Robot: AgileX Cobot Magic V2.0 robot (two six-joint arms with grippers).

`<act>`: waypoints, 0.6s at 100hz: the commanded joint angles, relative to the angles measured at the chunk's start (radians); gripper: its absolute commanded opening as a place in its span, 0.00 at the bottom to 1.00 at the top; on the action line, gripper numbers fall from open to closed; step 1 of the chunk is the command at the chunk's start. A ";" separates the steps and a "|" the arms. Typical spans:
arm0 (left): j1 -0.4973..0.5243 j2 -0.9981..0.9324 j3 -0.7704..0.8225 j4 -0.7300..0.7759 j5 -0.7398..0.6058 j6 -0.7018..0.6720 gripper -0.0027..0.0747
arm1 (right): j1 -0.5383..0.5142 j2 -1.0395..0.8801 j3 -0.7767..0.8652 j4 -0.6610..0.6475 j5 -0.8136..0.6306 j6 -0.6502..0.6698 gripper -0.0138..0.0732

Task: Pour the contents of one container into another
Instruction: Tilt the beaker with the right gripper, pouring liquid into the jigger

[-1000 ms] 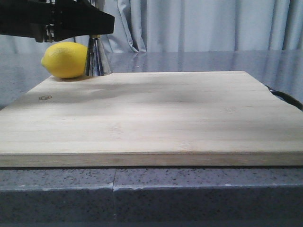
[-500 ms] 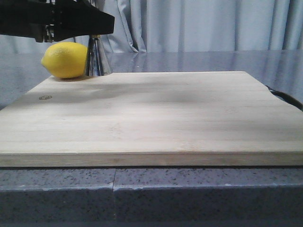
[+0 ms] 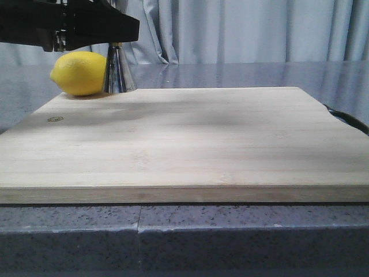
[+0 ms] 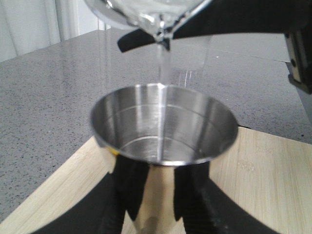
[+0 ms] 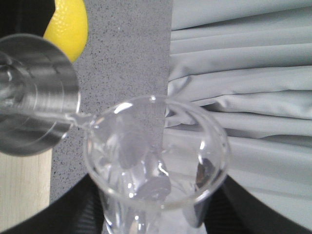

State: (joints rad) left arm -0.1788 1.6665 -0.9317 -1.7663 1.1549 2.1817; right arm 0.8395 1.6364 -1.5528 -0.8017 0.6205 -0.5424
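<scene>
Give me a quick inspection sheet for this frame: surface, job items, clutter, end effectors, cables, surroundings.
Surface: wooden board on a speckled grey counter.
Job's things: glass beaker tipped, thin stream running into the steel jigger.
Clutter: lemon beside the jigger.
End effectors: left end effector shut on the jigger; right end effector shut on the beaker.
Cables: dark cable by the board's right edge.
Surroundings: grey curtain.

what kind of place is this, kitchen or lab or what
Likely a mock bar or kitchen counter: a wooden cutting board on a speckled grey countertop, a lemon beside a steel jigger, and a curtain backdrop.
</scene>
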 commanded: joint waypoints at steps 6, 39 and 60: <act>-0.007 -0.037 -0.031 -0.084 0.102 -0.008 0.31 | 0.003 -0.043 -0.039 -0.048 -0.072 -0.009 0.50; -0.007 -0.037 -0.031 -0.084 0.102 -0.008 0.27 | 0.003 -0.043 -0.039 -0.048 -0.084 -0.064 0.50; -0.007 -0.037 -0.031 -0.084 0.102 -0.008 0.27 | 0.003 -0.043 -0.039 -0.056 -0.084 -0.084 0.50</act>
State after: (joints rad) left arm -0.1788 1.6665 -0.9317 -1.7663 1.1549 2.1817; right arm 0.8395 1.6364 -1.5528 -0.8101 0.5889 -0.6063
